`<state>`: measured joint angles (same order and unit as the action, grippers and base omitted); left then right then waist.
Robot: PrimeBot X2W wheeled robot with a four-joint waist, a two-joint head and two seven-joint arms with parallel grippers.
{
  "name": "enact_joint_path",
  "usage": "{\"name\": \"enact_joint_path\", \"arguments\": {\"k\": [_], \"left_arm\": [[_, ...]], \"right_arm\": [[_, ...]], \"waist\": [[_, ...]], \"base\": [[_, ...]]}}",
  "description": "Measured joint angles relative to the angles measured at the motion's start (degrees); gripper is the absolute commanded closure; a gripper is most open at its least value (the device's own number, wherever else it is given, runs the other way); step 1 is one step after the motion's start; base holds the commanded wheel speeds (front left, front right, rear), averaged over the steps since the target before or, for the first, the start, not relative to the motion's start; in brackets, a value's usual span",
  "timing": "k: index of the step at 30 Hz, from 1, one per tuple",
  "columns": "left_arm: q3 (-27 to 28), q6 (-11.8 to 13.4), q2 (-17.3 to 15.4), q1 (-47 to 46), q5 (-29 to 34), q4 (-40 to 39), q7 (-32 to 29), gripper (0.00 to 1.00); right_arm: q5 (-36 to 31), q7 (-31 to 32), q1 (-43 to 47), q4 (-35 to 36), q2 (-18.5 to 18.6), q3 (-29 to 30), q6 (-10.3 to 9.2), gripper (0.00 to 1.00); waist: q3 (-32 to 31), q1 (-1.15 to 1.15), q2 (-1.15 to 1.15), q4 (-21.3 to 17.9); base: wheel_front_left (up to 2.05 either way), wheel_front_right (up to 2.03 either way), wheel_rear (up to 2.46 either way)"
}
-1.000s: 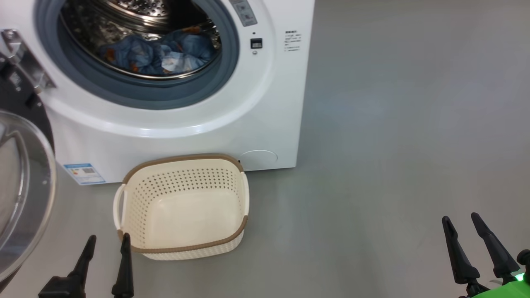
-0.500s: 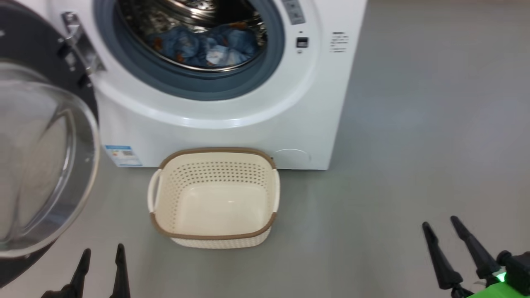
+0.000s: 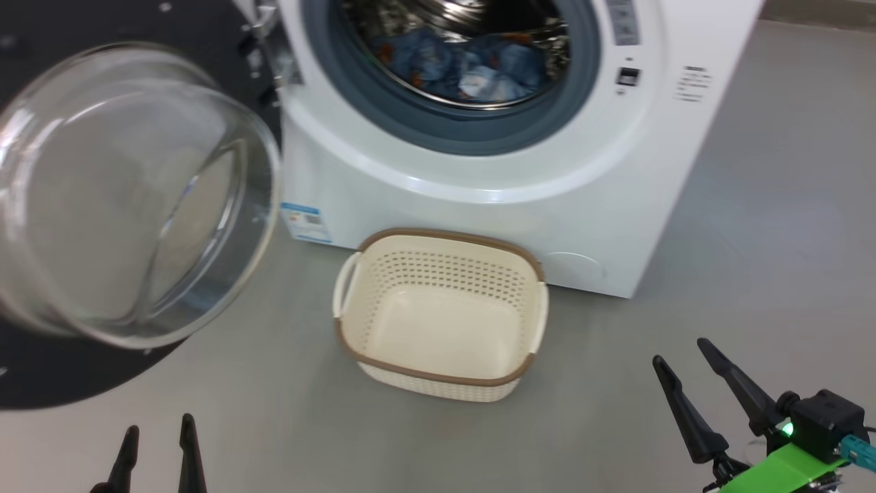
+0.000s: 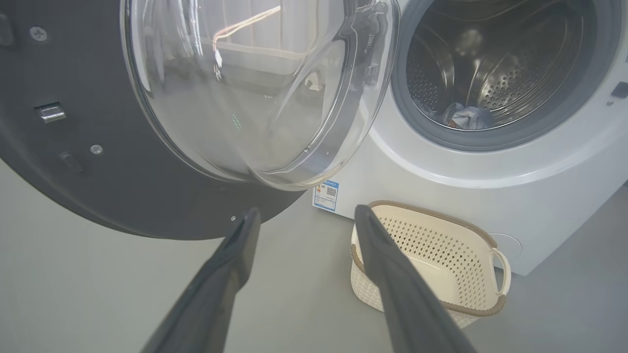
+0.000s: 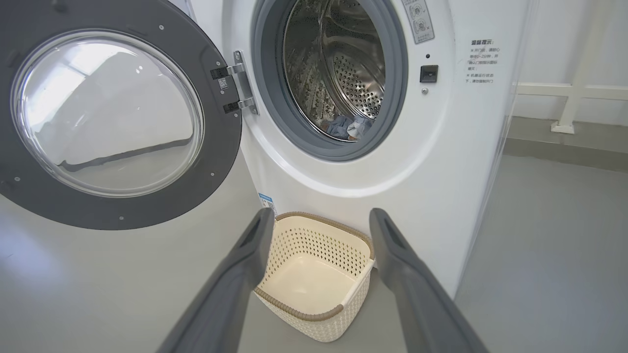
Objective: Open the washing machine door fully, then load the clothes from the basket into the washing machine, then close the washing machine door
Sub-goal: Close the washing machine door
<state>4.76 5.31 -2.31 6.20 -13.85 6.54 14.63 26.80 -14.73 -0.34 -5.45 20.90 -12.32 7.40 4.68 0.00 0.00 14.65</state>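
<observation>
The head camera has turned since a second ago, so the round glossy black door (image 3: pixel 130 192) with its clear glass bowl now shows nearly whole, wide open left of the big white washing machine (image 3: pixel 479 205). Light-blue printed clothes (image 3: pixel 472 68) lie in its steel drum. The cream perforated plastic basket (image 3: pixel 438 375) stands empty before it. The left hand (image 3: pixel 158 424) and right hand (image 3: pixel 679 350) are spread, empty.

head looks down — wrists low, sharing basket (image 4: pixel 444 245)

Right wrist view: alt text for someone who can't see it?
The washing machine door stands wide open at left, blue clothes lie in the washing machine, and the empty basket sits before it, framed by the open right hand.
</observation>
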Motion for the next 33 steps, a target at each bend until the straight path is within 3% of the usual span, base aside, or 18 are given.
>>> {"name": "enact_joint_path", "arguments": {"k": [17, 30, 31, 33], "left_arm": [[-1.65, 0.54, -0.01, 0.92, -2.07, 0.34, 0.0, 0.0], [-1.81, 0.47, 0.0, 0.92, -3.26, 0.34, 0.0, 0.0], [-1.66, 0.31, 0.0, 0.92, -4.35, 0.13, 0.0, 0.36], [-0.45, -0.51, 0.07, 0.9, -5.95, -1.26, -0.01, 0.85]], "right_arm": [[0.01, 0.0, -2.67, -1.24, 1.18, -4.31, 0.0, 0.0], [0.02, 0.0, -3.28, -1.79, 1.02, -5.26, 0.0, 0.0], [0.02, 0.0, -3.27, -1.79, 0.98, -5.24, 0.0, 0.0], [0.02, 0.0, -3.2, -1.8, 0.81, -4.95, 0.0, 0.0]], "waist": [[0.2, 0.0, 0.0, 12.33], [-0.89, 0.0, 0.0, 14.42], [-0.96, 0.0, 0.0, 14.4], [-1.15, 0.0, 0.0, 14.35]], "base": [[0.0, 0.0, 0.0], [0.0, 0.0, 0.0], [0.0, 0.0, 0.0], [0.0, 0.0, 0.0]]}}
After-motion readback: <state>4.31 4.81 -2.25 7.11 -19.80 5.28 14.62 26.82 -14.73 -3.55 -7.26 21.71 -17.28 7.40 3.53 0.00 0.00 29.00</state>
